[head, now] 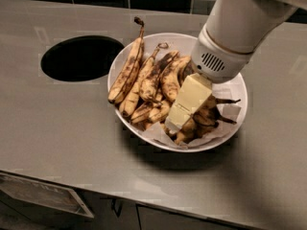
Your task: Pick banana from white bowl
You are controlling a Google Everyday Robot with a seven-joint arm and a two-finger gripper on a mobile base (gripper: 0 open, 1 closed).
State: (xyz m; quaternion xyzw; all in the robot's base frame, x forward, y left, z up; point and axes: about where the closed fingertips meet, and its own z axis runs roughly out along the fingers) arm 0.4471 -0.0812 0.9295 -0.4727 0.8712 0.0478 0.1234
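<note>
The white bowl [240,87] stands on the grey counter, lined with crumpled white paper and filled with several overripe bananas. A thick, curved banana [169,79], dark at its upper end and yellow with spots below, lies in the middle of the pile. Long, straighter speckled bananas [127,73] lie on the left side. My gripper [178,122], cream-coloured under a white wrist, reaches down into the right half of the bowl. Its tip is among the dark bananas [204,119] at the front right, just right of the thick curved one. The wrist hides the bowl's back right part.
A round black hole [81,57] is cut into the counter left of the bowl. Dark tiles run along the back wall. The counter's front edge lies below the bowl, with cabinet fronts [43,195] under it.
</note>
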